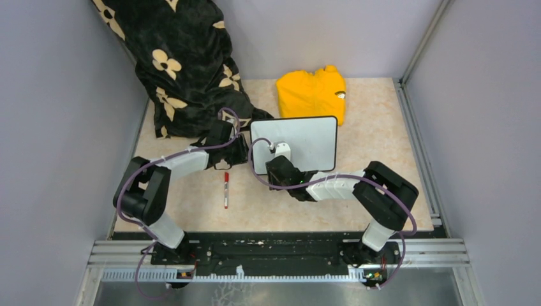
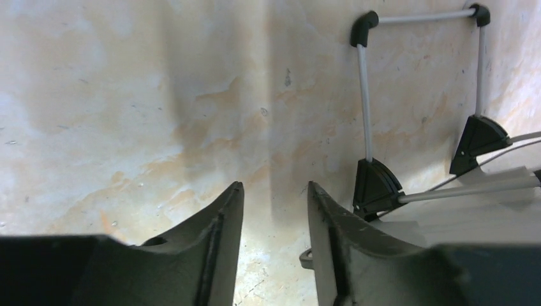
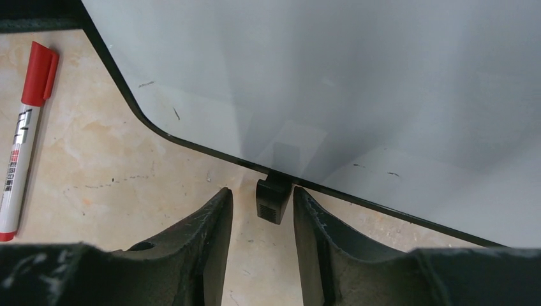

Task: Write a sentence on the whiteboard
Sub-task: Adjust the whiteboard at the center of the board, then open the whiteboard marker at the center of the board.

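The whiteboard [image 1: 300,141] stands propped up in the middle of the table, and its white face [image 3: 332,70] carries only a few small dark marks. No sentence shows on it. My right gripper [image 1: 279,158] is at the board's near edge. In the right wrist view it [image 3: 260,190] is open, with one of the board's little black feet [image 3: 274,201] at its tips. My left gripper [image 1: 240,150] is by the board's left edge. It [image 2: 274,186] is open over bare tabletop, empty. The red-capped marker [image 1: 225,189] lies loose on the table [image 1: 191,210], left of the board [image 3: 25,127].
A yellow garment [image 1: 312,94] sits behind the board. A black cloth with cream flowers [image 1: 182,64] hangs at the back left. A grey rod frame with black corner pieces [image 2: 365,108] shows right of my left fingers. Grey walls close in both sides.
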Available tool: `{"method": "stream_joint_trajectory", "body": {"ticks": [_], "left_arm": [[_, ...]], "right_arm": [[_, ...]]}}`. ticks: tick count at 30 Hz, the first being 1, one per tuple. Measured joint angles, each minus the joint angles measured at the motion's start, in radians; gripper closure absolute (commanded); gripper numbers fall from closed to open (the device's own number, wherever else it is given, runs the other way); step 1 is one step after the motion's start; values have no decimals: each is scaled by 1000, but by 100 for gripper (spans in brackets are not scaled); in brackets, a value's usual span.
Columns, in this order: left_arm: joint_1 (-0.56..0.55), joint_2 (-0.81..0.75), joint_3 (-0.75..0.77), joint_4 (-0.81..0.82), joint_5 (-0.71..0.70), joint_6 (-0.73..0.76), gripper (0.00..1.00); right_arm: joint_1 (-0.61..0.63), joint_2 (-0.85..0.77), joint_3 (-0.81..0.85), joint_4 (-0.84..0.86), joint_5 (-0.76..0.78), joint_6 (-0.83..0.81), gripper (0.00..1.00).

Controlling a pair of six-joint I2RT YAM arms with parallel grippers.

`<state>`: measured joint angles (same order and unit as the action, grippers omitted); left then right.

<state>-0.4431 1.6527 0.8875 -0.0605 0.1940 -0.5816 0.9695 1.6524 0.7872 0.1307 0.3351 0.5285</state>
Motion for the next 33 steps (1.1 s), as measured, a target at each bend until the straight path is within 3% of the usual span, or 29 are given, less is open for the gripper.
{"method": "stream_joint_trajectory", "body": {"ticks": [13,19,25,33], "left_arm": [[14,-160,0,-122,-251,-24,2],[21,-302,2,-195,-404,-36,1],[24,-399,4,-288,-496,-31,1],[25,-481,-31,-343,-408,35,1]], "right_arm": [[3,-71,-16,-17,4,-1,50],[4,-161,-48,-45,0,-3,50],[14,-360,-117,-104,-16,-13,50],[19,-651,-215,-192,-14,-14,47]]}}
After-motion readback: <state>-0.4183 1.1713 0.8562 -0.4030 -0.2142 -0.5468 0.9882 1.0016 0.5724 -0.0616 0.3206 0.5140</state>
